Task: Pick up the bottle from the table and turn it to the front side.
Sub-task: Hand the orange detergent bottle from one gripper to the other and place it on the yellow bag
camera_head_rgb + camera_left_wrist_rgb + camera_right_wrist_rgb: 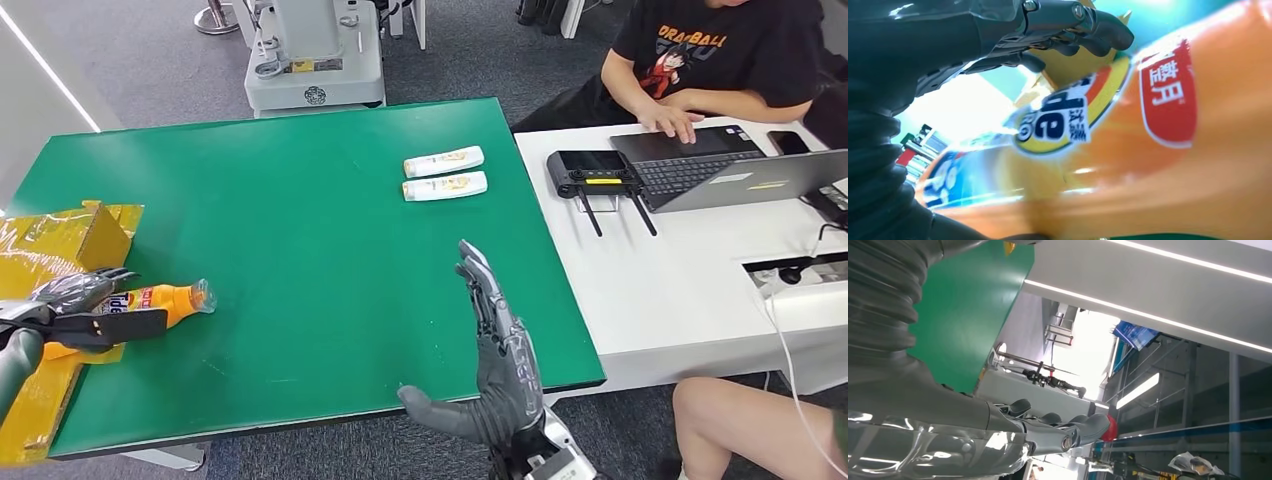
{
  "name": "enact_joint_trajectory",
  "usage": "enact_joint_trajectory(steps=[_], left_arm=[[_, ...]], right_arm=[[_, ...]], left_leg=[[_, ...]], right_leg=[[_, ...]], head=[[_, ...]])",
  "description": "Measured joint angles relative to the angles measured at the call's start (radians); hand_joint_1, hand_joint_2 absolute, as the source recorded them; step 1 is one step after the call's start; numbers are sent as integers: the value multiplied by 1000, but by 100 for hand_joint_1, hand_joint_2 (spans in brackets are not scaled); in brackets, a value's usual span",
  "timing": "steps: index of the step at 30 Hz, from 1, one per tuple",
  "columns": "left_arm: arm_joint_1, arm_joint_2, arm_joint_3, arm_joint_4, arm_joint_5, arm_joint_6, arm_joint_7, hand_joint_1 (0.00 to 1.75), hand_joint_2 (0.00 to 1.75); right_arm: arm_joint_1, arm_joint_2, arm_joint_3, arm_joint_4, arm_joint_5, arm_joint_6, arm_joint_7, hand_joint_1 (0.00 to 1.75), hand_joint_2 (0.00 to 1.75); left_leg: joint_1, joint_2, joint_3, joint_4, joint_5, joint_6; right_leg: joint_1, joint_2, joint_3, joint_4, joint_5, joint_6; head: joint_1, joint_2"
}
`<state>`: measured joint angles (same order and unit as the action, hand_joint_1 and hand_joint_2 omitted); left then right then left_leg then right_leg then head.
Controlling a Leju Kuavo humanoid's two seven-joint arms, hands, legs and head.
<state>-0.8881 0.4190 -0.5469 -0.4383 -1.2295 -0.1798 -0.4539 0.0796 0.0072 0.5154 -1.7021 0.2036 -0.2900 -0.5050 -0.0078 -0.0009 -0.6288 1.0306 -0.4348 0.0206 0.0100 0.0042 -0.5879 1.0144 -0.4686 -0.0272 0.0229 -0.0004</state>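
Bottle (165,300) on its side, gripped by left hand (75,305).

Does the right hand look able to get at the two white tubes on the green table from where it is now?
Probably yes: the right hand is open and holds nothing, and bare green table lies between it and the two white tubes.

Left robot hand (70,297) grips; right robot hand (497,355) spread upright.
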Motion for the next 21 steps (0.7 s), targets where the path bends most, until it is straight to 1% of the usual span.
enact_joint_trajectory(steps=[6, 8, 11, 14, 21], left_arm=[[-30, -4, -15, 0, 15, -8, -8, 0, 175], [-40, -5, -22, 0, 32, -45, -16, 0, 175], [-66, -4, -43, 0, 57, -136, -33, 0, 175], [-99, 1, -71, 0, 75, -198, -51, 0, 175], [-141, 6, -120, 0, 102, -237, -62, 0, 175]], right_arm=[[7, 0, -7, 0, 0, -2, -6, 0, 175], [8, 0, -10, 0, 0, -3, -10, 0, 175], [9, 0, -12, 2, -2, -3, -14, 0, 175], [11, 0, -14, 5, -4, -5, -18, 0, 175], [19, 0, -19, 6, -16, -12, -25, 0, 175]], left_leg=[[0, 0, 0, 0, 0, 0], [0, 0, 0, 0, 0, 0], [0, 0, 0, 0, 0, 0], [0, 0, 0, 0, 0, 0], [0, 0, 0, 0, 0, 0]], right_leg=[[0, 0, 0, 0, 0, 0], [0, 0, 0, 0, 0, 0], [0, 0, 0, 0, 0, 0], [0, 0, 0, 0, 0, 0], [0, 0, 0, 0, 0, 0]], head=[[0, 0], [0, 0], [0, 0], [0, 0], [0, 0]])
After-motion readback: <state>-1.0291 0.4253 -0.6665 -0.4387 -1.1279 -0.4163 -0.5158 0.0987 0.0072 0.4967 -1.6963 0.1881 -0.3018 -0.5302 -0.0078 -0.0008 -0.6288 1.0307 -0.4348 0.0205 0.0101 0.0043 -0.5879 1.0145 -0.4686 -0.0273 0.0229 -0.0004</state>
